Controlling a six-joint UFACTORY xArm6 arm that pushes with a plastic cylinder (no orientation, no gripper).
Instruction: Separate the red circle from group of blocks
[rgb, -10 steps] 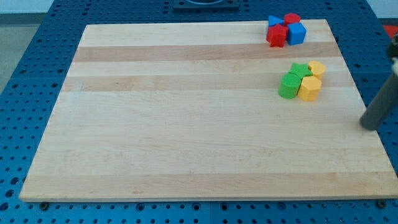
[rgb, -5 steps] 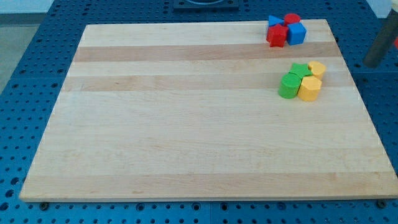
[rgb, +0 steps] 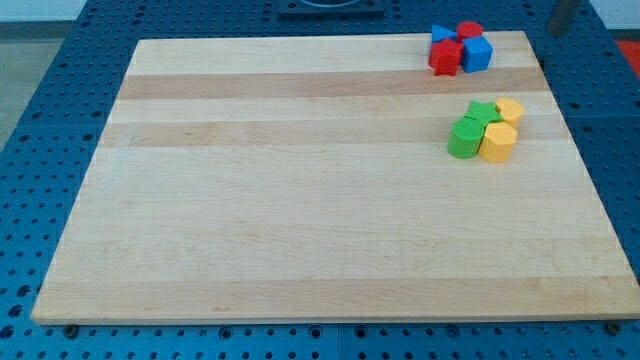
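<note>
The dark rod's lower end, my tip (rgb: 558, 32), sits off the wooden board (rgb: 300, 200), right of the red circle (rgb: 470, 30), which touches a blue cube (rgb: 478, 53), red block (rgb: 445, 57) and blue triangle (rgb: 439, 34). No writing is legible.

8 blocks (rgb: 470, 90); 1 board (rgb: 300, 200)

Rod (rgb: 561, 18) blurred, cut by top edge.
</note>
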